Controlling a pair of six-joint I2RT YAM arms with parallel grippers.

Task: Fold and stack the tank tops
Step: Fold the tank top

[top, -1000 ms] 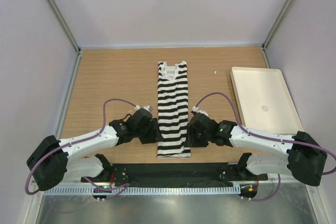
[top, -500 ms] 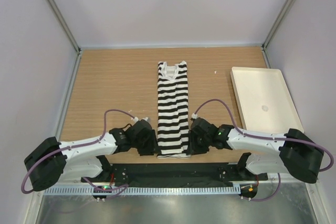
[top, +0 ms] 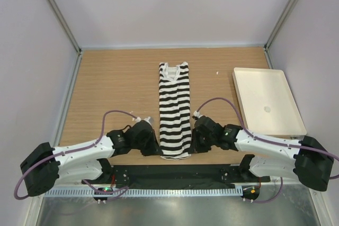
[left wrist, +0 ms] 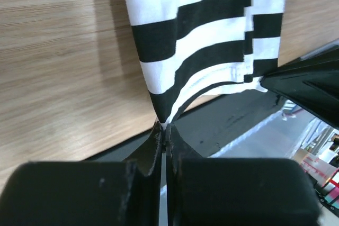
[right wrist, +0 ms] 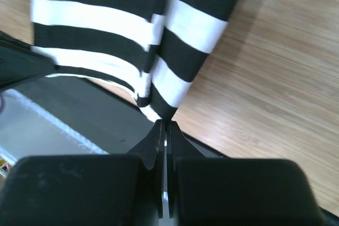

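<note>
Pale walls enclose a wooden table (top: 116, 78), at the middle of which the striped tank top (top: 175, 99) is laid out as a long narrow strip, folded lengthwise, with its white-trimmed neckline at the far end and its hem at the near edge of the wood. Both near corners of the hem are gripped. The left gripper (left wrist: 163, 128) is seen pressed together on the left corner, the black and white cloth being drawn to a point between its fingertips. The right gripper (right wrist: 164, 123) is likewise closed on the right corner, where a doubled fold of fabric is pinched. From above, the two arms are seen stretched low over the table, converging on the hem from either side, and the near end of the strip is pulled slightly narrower than the rest. A white tray (top: 254, 93) is set well apart on the right side of the table, beyond the right arm.
</note>
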